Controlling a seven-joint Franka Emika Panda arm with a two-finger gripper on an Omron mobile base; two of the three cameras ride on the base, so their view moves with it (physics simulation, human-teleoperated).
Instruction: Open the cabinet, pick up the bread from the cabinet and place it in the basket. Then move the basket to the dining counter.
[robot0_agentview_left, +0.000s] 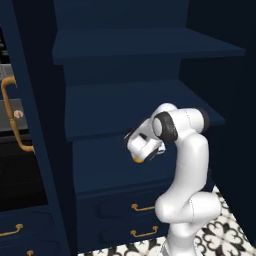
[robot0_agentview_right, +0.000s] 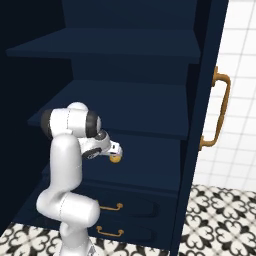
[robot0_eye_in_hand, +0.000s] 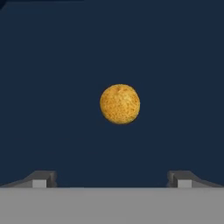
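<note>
On the lowest navy shelf (robot0_agentview_right: 145, 165) of the open cabinet (robot0_agentview_left: 125, 50), well in from its front edge, lies the bread (robot0_eye_in_hand: 120, 104), a small round golden-brown bun with bare shelf all around it in the hand view. From the right base view the bun (robot0_agentview_right: 115, 159) shows as a small orange spot just past the hand, partly covered by it; in the left base view only a sliver of it (robot0_agentview_left: 137, 160) peeks out under the white wrist. The gripper (robot0_eye_in_hand: 112, 179) hangs above the bun with its jaws spread wide, the two grey fingertips (robot0_eye_in_hand: 40, 179) standing far apart at the bottom of the hand view, holding nothing and touching nothing. How close the tips are to the bun is hard to judge. The cabinet doors stand swung open, each cut off by the frame, with a curved brass handle (robot0_agentview_right: 218, 111) on the right one. Below the shelf sit low navy drawers (robot0_agentview_left: 135, 220) with small brass pulls.
</note>
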